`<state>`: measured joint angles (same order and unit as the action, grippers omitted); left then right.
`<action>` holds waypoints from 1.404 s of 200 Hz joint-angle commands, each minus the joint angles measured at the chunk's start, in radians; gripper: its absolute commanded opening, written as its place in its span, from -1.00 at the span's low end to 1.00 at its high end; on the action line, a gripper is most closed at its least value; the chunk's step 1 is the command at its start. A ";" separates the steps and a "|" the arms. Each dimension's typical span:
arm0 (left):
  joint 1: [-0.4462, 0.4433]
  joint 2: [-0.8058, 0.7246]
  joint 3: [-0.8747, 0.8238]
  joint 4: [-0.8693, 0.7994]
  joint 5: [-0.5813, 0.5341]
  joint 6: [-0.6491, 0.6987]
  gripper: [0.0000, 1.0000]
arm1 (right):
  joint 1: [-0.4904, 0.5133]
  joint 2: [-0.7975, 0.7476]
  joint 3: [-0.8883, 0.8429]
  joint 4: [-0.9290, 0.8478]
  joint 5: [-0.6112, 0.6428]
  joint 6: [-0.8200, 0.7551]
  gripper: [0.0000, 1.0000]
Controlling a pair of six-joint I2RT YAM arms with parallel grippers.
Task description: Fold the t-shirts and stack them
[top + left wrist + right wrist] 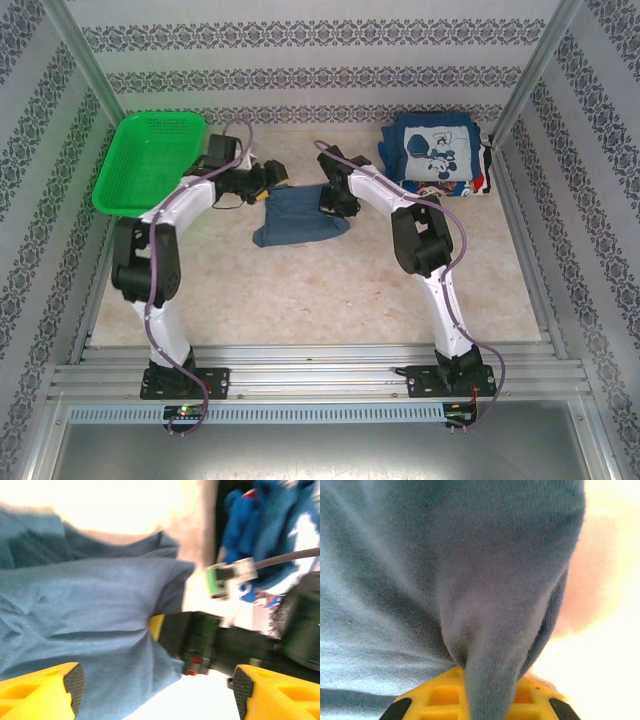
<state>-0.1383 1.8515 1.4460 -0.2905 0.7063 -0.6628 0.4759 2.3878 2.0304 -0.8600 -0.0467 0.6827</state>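
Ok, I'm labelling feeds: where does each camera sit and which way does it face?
Top: above and behind, looking down on left arm, right arm, blue shirt, basket.
Left wrist: faces across the shirt toward the right arm; left gripper open.
Right wrist: tight against the shirt; right gripper pinches a fold.
Shared: the blue shirt.

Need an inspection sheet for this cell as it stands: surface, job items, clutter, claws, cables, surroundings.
Surface: beige tabletop, no damage seen.
Job's things: slate-blue shirt folded mid-table; navy printed tees piled at the far right.
Clutter: green basket at the far left.
Grippers: left claw open, at the shirt's left edge; right claw shut on a fold of the slate-blue shirt.
Cables: a purple-grey cable runs along each arm, looping loose above the left wrist.
Surroundings: patterned walls, aluminium frame rails.
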 commanded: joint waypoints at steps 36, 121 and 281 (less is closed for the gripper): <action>0.075 -0.152 -0.213 -0.036 -0.047 0.069 0.61 | -0.025 -0.065 0.228 -0.197 0.257 -0.177 -1.00; 0.089 -0.181 -0.411 0.040 -0.054 0.101 0.60 | -0.127 -0.161 0.300 -0.168 0.465 -0.428 -1.00; 0.133 -0.153 -0.460 0.040 -0.064 0.130 0.59 | -0.193 -0.188 0.625 -0.151 0.418 -0.461 -1.00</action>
<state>-0.0174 1.6932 0.9939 -0.2764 0.6464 -0.5617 0.3264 2.2406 2.5984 -0.9707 0.3965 0.1532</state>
